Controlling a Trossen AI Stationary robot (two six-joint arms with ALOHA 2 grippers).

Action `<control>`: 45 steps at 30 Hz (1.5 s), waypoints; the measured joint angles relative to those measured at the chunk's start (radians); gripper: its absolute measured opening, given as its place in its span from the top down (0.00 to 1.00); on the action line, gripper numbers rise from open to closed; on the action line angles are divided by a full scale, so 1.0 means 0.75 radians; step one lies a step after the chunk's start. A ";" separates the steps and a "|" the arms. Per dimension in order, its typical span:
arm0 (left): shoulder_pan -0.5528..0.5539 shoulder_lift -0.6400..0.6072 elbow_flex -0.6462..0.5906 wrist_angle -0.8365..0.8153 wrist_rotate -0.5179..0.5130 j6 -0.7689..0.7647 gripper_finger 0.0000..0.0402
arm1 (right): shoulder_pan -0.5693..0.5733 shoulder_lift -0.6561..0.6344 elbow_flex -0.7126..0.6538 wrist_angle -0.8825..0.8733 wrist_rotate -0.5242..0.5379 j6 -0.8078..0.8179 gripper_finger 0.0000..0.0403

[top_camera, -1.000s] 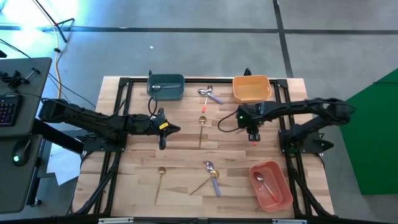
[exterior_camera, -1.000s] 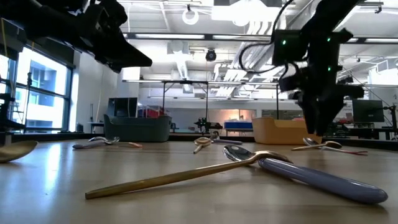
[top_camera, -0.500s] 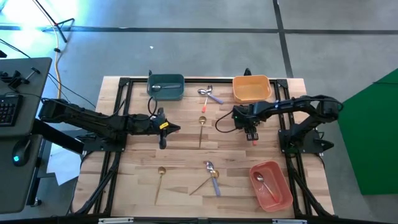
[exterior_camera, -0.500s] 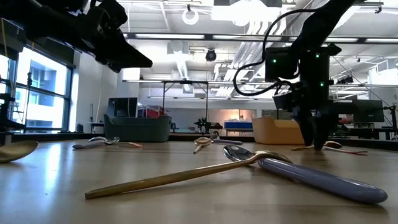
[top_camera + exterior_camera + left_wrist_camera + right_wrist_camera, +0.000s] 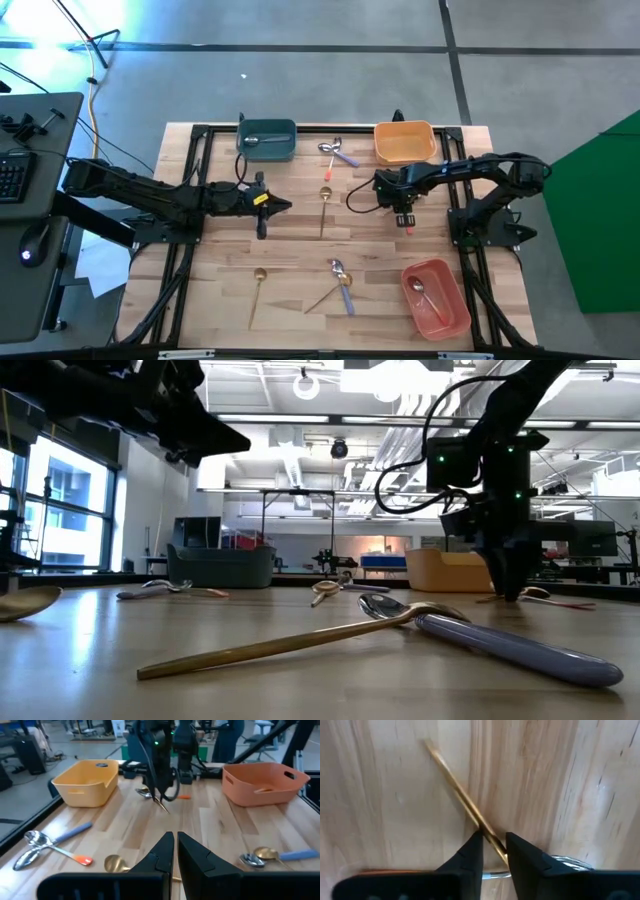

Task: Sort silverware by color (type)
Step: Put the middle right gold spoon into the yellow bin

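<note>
My right gripper (image 5: 405, 217) points down at the table between the orange bin (image 5: 404, 142) and the red-pink bin (image 5: 437, 296). It is closing on a gold utensil (image 5: 452, 787) that lies crossed with a silver spoon with a red-pink handle (image 5: 409, 228). The gold utensil's head is hidden under the gripper. My left gripper (image 5: 278, 206) hovers shut above the table's left half and touches nothing. Other silverware lies flat: a gold spoon (image 5: 324, 205), another gold spoon (image 5: 257, 290), a gold and a lavender one crossed (image 5: 341, 283), and a pair (image 5: 337, 152) at the far edge. My right gripper has the gold utensil's slim handle (image 5: 479, 824) between its two fingers (image 5: 472, 851), well away from the handle's free end (image 5: 430, 745). The fingers come from above, pointing down, and lie across the handle. The utensil lies flat on the table.
A teal bin (image 5: 267, 138) at the far left holds a spoon, and the red-pink bin near the right front corner holds one too. The orange bin stands just beyond my right gripper. Bare wood lies between the two arms and along the near left.
My right gripper moved down and a little toward the table's left edge onto the crossed gold and red-pink-handled utensils, then stayed there. My left gripper rose slightly. No silverware has moved.
</note>
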 joint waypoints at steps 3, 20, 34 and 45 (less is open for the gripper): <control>0.000 0.000 0.000 0.004 -0.029 -0.001 0.97 | 0.001 0.001 -0.001 0.000 -0.005 -0.008 0.92; 0.000 0.000 0.000 0.000 -0.047 -0.012 0.97 | -0.001 -0.086 0.226 -0.171 -0.002 0.020 0.99; 0.000 0.000 0.000 0.003 -0.047 -0.024 0.97 | -0.424 -0.134 0.471 -0.159 0.209 -0.226 0.99; 0.001 0.000 0.000 0.031 -0.048 -0.026 0.97 | -0.756 0.072 0.470 -0.009 0.076 -0.514 0.99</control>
